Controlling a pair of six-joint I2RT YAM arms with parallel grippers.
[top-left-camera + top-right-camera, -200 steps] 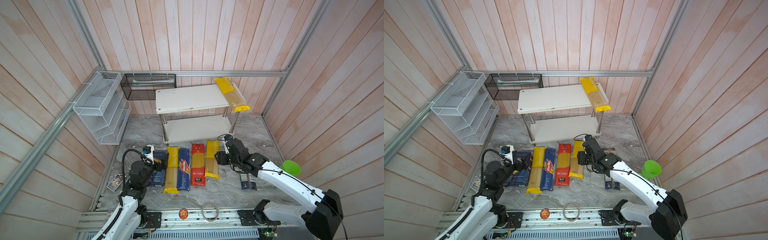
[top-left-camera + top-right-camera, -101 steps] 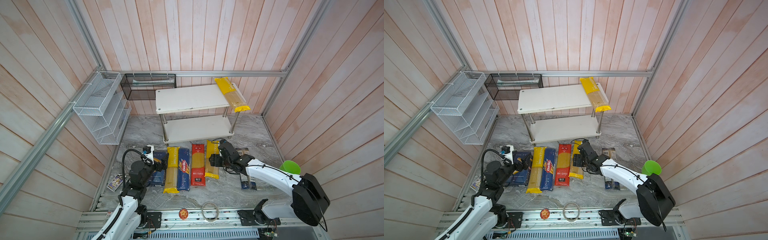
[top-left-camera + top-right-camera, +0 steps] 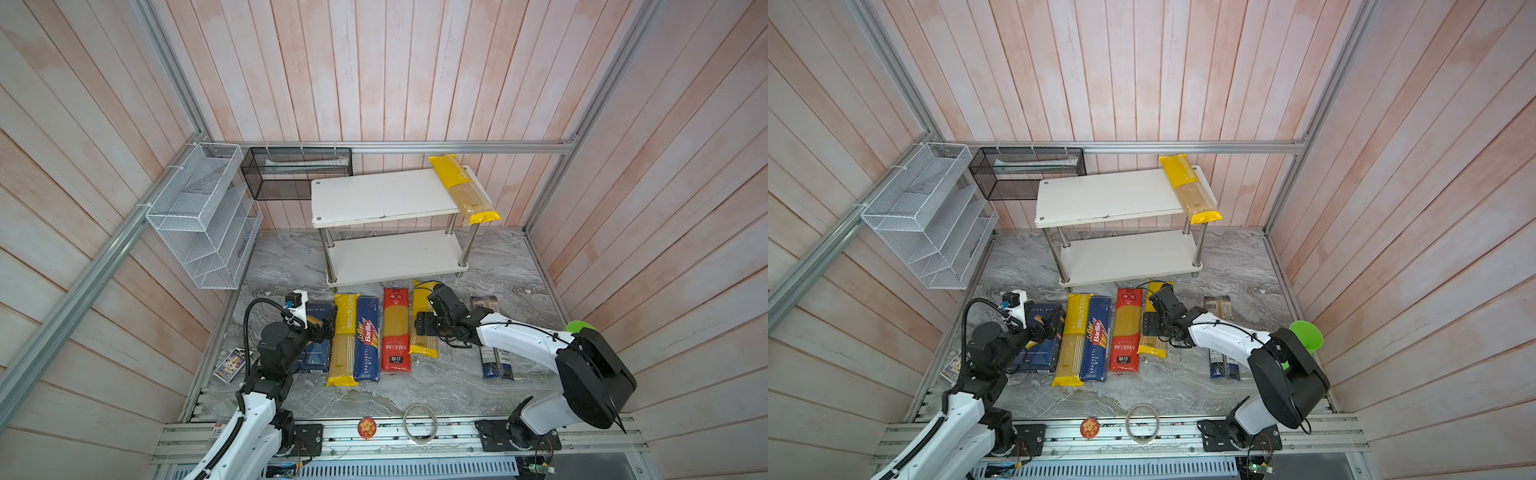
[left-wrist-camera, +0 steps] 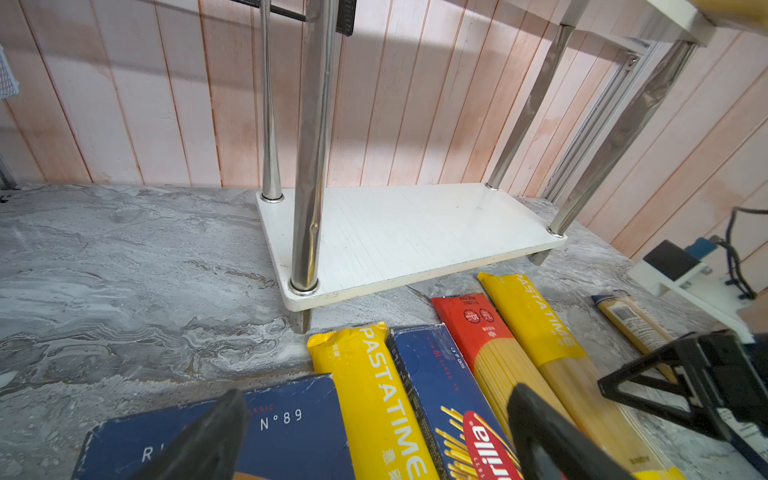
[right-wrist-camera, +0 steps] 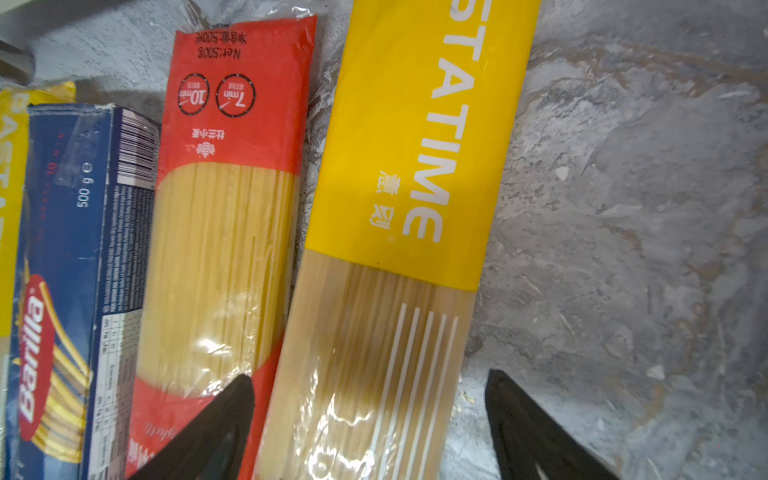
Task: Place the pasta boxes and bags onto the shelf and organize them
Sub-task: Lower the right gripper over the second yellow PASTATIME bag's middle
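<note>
The right hand (image 5: 370, 376) stands open, its black wedge-shaped fingers (image 5: 208, 428) on either side of a glossy yellow PASTATIME bag (image 5: 399, 208), gripping nothing. The left hand (image 4: 376, 392), also open and empty, hovers over the matte blue rigatoni box (image 4: 291, 419). Both packets lie low centre in the top views on the veined grey surface (image 3: 415, 390). Behind them, the white two-board shelf (image 3: 374, 195) carries a second yellow bag (image 3: 463, 189) on its right end.

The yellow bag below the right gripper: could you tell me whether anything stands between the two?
Nothing visible lies between the right gripper and the yellow bag. The open jaws straddle it. Only the red bag lies close alongside, near one finger.
</note>
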